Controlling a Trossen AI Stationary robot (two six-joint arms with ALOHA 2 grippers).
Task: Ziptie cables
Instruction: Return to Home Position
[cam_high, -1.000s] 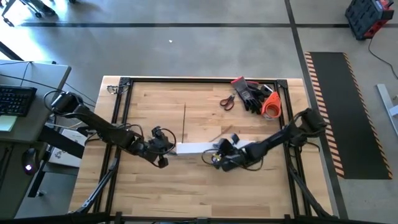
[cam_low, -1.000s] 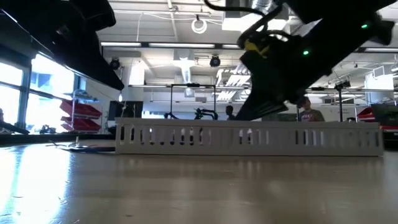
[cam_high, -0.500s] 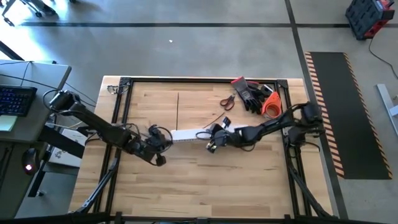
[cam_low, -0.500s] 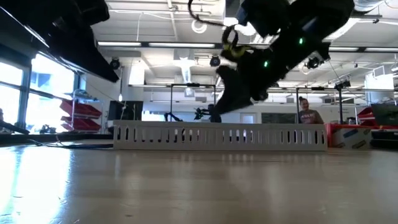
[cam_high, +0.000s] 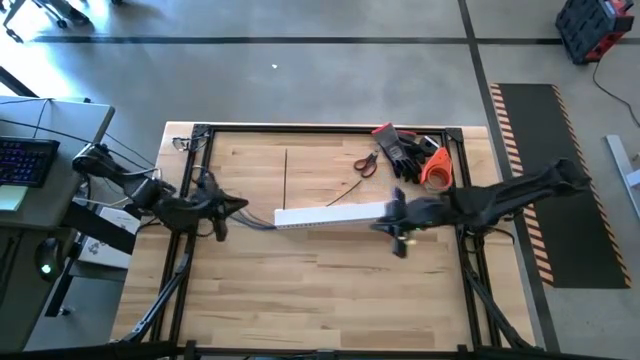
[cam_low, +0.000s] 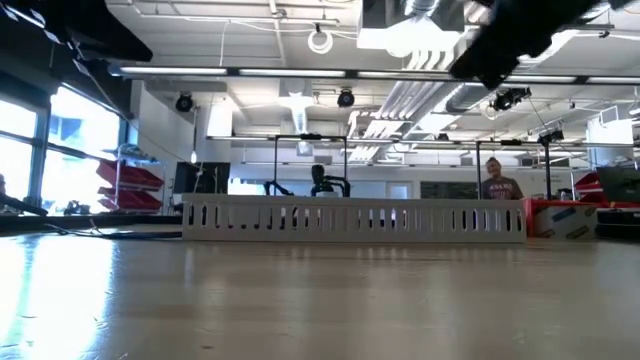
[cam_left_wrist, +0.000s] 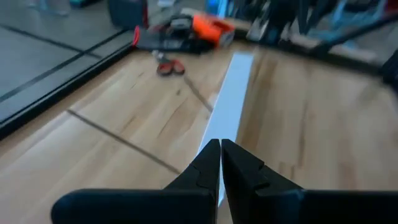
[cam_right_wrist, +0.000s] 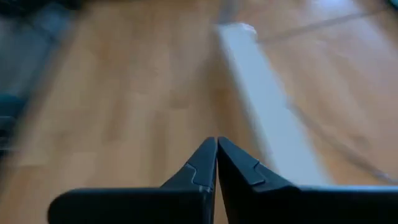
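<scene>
At the left, the left fingers (cam_left_wrist: 208, 167) are pressed together with no gap between them and nothing in their hold, hanging above the tabletop (cam_high: 300, 290) a little short of the near end of the white duct (cam_high: 330, 216). Just beyond their tips a short dark tail of the cables (cam_high: 262, 220) seems to trail out of that end of the duct. The rest of the bunch lies inside the duct under its lid, showing only as faint colour behind the slots in the low view. The duct stretches from one pair of fingers toward the other and touches neither. Farther out past it lie the red-handled scissors (cam_high: 365, 163). At the duct's other end the right fingers (cam_right_wrist: 202, 167) are likewise closed on nothing and raised off the wood. Off to their side sit dark gloves (cam_high: 405, 150) and an orange object (cam_high: 436, 170). We judge the wires light, thin and limp: they would sag and splay if pinched singly, so we would take the whole bunch together at the exposed tail. The duct looks stiff, light and likely to slide on the smooth wood, so we would grip it across its narrow width near an end.
</scene>
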